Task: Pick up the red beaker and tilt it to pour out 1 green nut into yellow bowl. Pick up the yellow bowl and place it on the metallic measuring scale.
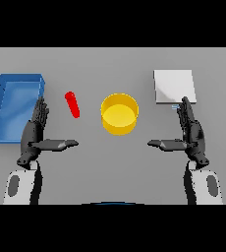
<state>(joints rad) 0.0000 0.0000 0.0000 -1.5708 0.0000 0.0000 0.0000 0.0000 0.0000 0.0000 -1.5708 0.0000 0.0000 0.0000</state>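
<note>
**benchwatcher:** So the surface was one plain grey table [110, 167], nothing but that flat grey running all the way to the far edge. No walls or room showed at all.

**nutcounter:** And the containers, going left to right?

**benchwatcher:** Far left was a blue bin [2, 106], open top, and I couldn't make out anything in it. The left hand [35, 130] was just beside its right wall, fingers straight and pointing away, thumb stuck out toward the middle, holding nothing. Next came the red beaker [72, 104], looked tilted or lying over, near that hand's fingertips but apart from them. Couldn't tell whether a nut was in it.

**nutcounter:** The bowl?

**benchwatcher:** The yellow bowl [119, 114] sat upright in the middle of the table, interior looked plain yellow, no green that I could see. Well apart from the beaker and from the metallic measuring scale [174, 86], a pale square slab at far right with nothing on top. The right hand [191, 132] mirrored the left one, flat and relaxed, fingertips overlapping the scale's near edge in the view, gripping nothing.
</note>
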